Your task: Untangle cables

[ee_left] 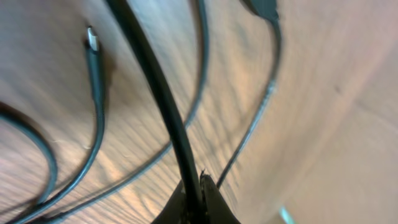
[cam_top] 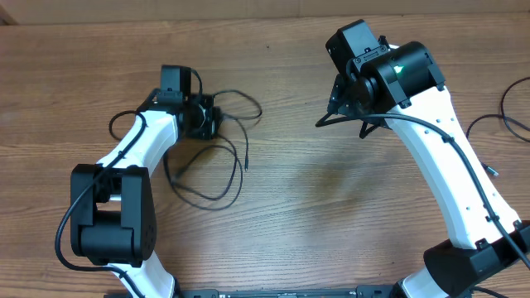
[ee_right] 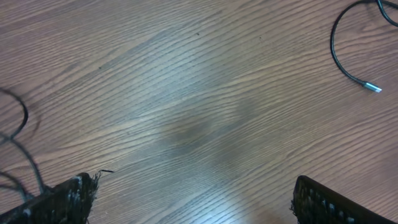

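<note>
A tangle of thin black cables (cam_top: 219, 153) lies in loops on the wooden table at the left. My left gripper (cam_top: 205, 117) sits at the top of the tangle. In the left wrist view it (ee_left: 194, 202) is shut on one black cable (ee_left: 155, 93) that runs up from the jaws. A silver-tipped plug (ee_left: 92, 40) and a thinner cord (ee_left: 258, 112) lie on the table beside it. My right gripper (cam_top: 335, 106) is open and empty above bare table; its fingers (ee_right: 196, 199) are wide apart. Another black cable (cam_top: 509, 120) lies at the right edge, and its silver tip (ee_right: 373, 88) shows in the right wrist view.
The wooden table (cam_top: 331, 190) spreads between the two arms. The white right arm (cam_top: 447, 157) crosses the right side, the left arm (cam_top: 124, 157) the left side. Cable loops (ee_right: 22, 124) show at the left of the right wrist view.
</note>
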You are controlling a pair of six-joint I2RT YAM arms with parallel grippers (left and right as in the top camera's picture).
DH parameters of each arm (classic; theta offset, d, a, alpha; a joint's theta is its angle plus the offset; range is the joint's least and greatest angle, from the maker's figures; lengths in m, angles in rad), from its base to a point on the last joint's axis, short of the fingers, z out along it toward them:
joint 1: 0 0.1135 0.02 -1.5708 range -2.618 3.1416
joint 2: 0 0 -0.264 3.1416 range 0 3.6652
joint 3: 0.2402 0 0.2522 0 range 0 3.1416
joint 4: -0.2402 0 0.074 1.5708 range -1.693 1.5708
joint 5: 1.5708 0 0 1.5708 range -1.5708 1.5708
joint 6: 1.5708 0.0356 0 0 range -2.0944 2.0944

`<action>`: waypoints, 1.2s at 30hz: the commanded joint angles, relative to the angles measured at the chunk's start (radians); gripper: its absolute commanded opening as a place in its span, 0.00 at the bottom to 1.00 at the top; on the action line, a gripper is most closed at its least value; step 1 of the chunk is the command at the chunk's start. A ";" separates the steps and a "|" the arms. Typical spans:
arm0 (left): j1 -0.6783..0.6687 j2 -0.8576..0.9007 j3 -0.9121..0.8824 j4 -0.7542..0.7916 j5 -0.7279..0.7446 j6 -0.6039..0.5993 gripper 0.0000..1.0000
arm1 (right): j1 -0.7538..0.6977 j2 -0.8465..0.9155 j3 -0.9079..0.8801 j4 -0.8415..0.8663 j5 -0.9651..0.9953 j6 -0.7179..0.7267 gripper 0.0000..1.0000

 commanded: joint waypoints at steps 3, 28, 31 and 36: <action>-0.001 -0.002 0.079 0.093 0.190 0.111 0.04 | 0.002 -0.037 0.001 0.006 0.015 0.008 1.00; -0.011 -0.207 0.995 -0.358 0.158 0.678 0.04 | -0.088 -0.037 -0.152 0.074 0.051 0.009 1.00; -0.011 -0.219 1.081 -0.374 0.189 0.698 0.04 | -0.141 -0.037 -0.158 0.066 0.040 0.008 1.00; -0.011 -0.230 1.151 -0.442 0.207 0.708 0.04 | -0.208 -0.037 -0.159 0.066 -0.057 -0.050 1.00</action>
